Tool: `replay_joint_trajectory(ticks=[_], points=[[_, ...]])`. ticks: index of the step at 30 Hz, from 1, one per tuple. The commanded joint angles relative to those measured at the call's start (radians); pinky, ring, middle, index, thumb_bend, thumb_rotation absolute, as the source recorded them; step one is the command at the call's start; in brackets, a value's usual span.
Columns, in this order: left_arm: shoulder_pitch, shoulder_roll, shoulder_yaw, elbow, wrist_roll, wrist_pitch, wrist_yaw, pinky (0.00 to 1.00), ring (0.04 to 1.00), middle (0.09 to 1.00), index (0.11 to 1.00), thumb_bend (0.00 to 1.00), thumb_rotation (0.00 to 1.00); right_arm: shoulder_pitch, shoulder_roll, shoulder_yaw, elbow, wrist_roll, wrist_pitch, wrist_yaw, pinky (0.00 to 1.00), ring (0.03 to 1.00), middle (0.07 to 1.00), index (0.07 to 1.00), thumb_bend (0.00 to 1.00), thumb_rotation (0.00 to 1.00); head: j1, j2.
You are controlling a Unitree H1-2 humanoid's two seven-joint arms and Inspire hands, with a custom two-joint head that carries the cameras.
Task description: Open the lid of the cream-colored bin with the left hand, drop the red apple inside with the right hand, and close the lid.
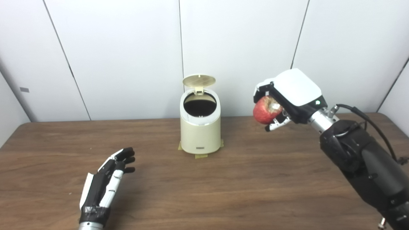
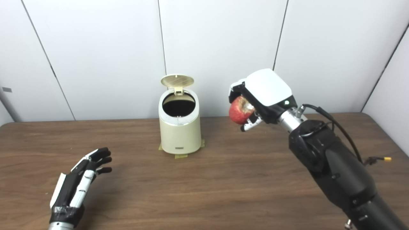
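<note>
Left eye view, read left to right: the left hand (image 1: 107, 180) is parked near the left front of the table (image 1: 255, 179), palm side on, fingers loosely extended and slightly spread, nothing held, well apart from the bin. At the centre, toward the far edge, the cream-colored bin (image 1: 200, 129) is seen upright on tape patches (image 1: 201, 156), with its lid (image 1: 199, 81) already swung up and standing behind the dark opening, so the opening step is judged done. To the right, the red apple (image 1: 266, 110) is carried clear of the table, gripped from above by the right hand (image 1: 289, 95), fingers curled around it, thumb under it; the apple is held at about rim height, right of the bin and apart from it. Step in hand is judged to be the transport of the apple toward the opening. Next move: the apple should be brought leftward until centred over the opening, lifted enough to clear the rim, then released by spreading the fingers; the raised lid behind the opening should not be knocked. After that, the lid is to be pushed down. Count: one bin, one lid, one apple, two hands, one table; at least two tape patches visible at the bin's base.
</note>
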Motion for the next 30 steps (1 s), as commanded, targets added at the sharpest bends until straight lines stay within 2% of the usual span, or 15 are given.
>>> replay_joint_trajectory(ticks=[1,3,6,7,12,19,23,26,30], points=[[-0.018,0.003,-0.004,0.001,0.008,-0.046,0.003,0.71,0.802,0.816,0.793,0.51,0.78,-0.060,0.017,-0.027,-0.059,-0.013,-0.013,0.009,0.39,0.430,0.549,0.458,0.51,0.00,0.001,-0.001],[-0.019,0.002,-0.006,0.005,0.012,-0.044,0.004,0.72,0.802,0.818,0.797,0.52,0.78,-0.072,0.053,-0.024,-0.094,-0.026,-0.027,0.018,0.38,0.417,0.560,0.466,0.51,0.00,0.002,-0.004],[-0.021,-0.001,-0.008,0.015,0.017,-0.051,0.008,0.72,0.801,0.820,0.802,0.53,0.79,-0.083,0.096,-0.021,-0.118,-0.046,-0.062,0.015,0.31,0.401,0.562,0.469,0.51,0.00,0.003,-0.014],[-0.022,-0.002,-0.009,0.017,0.019,-0.052,0.009,0.72,0.800,0.819,0.801,0.53,0.79,-0.088,0.113,-0.020,-0.112,-0.037,-0.089,0.000,0.30,0.398,0.562,0.469,0.51,0.00,0.004,-0.019],[-0.026,-0.007,-0.015,0.033,0.025,-0.063,0.014,0.73,0.803,0.824,0.808,0.49,0.79,-0.113,0.184,-0.013,-0.047,-0.055,-0.199,-0.080,0.34,0.445,0.537,0.442,0.50,0.00,0.009,-0.028],[-0.032,-0.012,-0.019,0.050,0.032,-0.066,0.022,0.73,0.802,0.820,0.805,0.47,0.80,-0.161,0.255,-0.012,0.111,-0.081,-0.270,-0.169,0.33,0.445,0.560,0.456,0.49,0.00,0.011,-0.046],[-0.032,-0.019,-0.025,0.062,0.031,-0.072,0.023,0.74,0.797,0.819,0.806,0.47,0.78,-0.187,0.266,-0.003,0.214,-0.093,-0.299,-0.210,0.32,0.447,0.567,0.458,0.49,0.00,0.015,-0.055],[-0.034,-0.021,-0.026,0.075,0.033,-0.083,0.027,0.73,0.790,0.815,0.802,0.47,0.76,-0.214,0.273,0.016,0.314,-0.120,-0.329,-0.278,0.32,0.451,0.571,0.457,0.49,0.00,0.014,-0.056],[-0.034,-0.021,-0.027,0.076,0.020,-0.080,0.023,0.74,0.792,0.817,0.799,0.43,0.73,-0.238,0.281,0.035,0.407,-0.145,-0.338,-0.333,0.34,0.451,0.539,0.439,0.50,0.00,0.012,-0.056]])
